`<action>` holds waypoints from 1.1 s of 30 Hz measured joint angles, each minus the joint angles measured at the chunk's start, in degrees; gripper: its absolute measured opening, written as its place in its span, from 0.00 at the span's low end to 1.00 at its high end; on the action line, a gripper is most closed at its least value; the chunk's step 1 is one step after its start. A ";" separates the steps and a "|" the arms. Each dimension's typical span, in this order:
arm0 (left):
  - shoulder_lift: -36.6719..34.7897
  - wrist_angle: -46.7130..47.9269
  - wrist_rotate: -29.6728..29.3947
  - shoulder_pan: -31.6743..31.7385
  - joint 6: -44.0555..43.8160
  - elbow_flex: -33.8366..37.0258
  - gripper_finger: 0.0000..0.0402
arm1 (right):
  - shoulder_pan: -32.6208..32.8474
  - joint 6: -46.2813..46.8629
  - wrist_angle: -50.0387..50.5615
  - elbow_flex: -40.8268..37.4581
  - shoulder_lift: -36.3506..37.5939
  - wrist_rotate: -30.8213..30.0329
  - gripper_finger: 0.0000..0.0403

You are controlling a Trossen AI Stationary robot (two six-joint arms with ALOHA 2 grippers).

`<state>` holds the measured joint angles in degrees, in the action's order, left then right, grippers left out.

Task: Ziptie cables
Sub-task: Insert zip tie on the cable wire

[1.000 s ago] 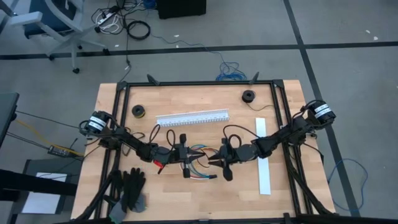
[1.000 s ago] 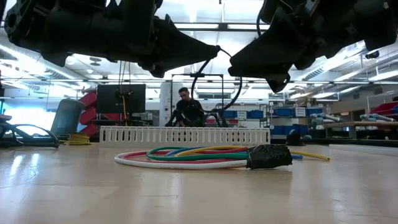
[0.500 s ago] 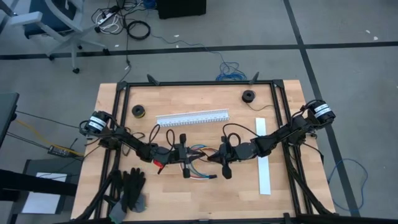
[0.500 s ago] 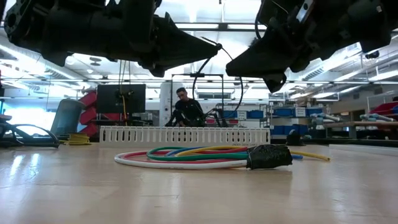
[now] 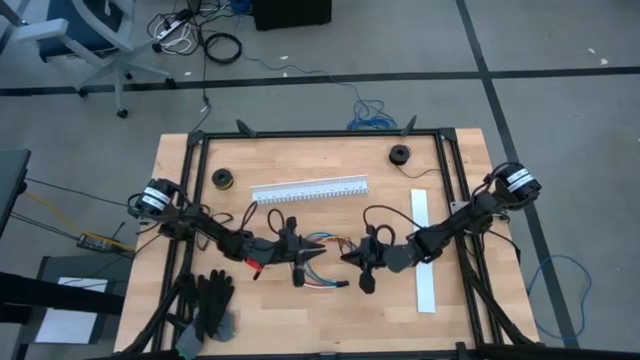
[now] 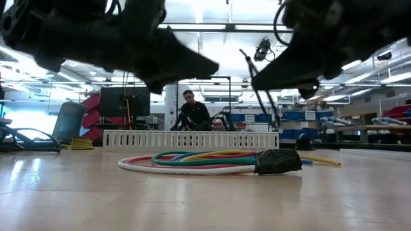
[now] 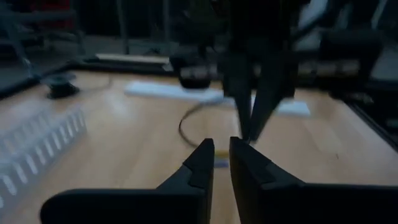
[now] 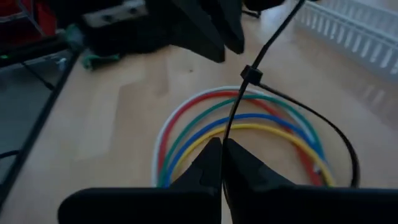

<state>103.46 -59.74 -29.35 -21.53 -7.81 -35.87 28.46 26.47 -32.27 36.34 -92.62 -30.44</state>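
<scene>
My high view looks straight down; the low one sits level at tabletop; both wrist views look close, all sharing my cables [image 5: 322, 262].

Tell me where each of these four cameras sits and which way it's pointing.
High view: overhead, looking straight down; both arms over the cables.
Low view: tabletop height, facing the room; arms overhead.
Left wrist: looks past the left tool toward the right arm.
Right wrist: past the right tool, shut on a black ziptie.
All but the left wrist view show the cables.

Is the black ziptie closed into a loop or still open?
Closed: the right wrist view shows the ziptie strap passing through its head, forming a loop over the cables.
</scene>
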 joint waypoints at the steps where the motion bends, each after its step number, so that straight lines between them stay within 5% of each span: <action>1: 0.00 0.15 1.08 -0.25 0.00 0.67 0.08 | 0.98 0.63 0.01 0.00 0.00 -0.63 0.00; 15: 0.00 14.88 24.57 -1.36 -8.33 3.68 0.10 | 14.33 10.11 -1.38 0.00 0.00 -18.97 0.00; 27: 0.00 15.84 31.63 -1.35 -5.20 -2.75 0.28 | 15.08 13.33 -0.72 0.00 0.00 -17.51 0.00; 30: 0.00 27.77 31.57 -0.63 -4.83 -6.60 0.32 | 15.46 14.55 -0.66 0.00 0.00 -17.52 0.00; 33: 0.17 50.82 28.84 -0.02 -3.83 -14.17 0.34 | 16.47 15.99 -0.64 0.00 0.00 -18.25 0.00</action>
<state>103.63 -8.91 -0.51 -21.55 -11.65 -50.04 44.93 42.45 -32.91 36.34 -92.62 -48.69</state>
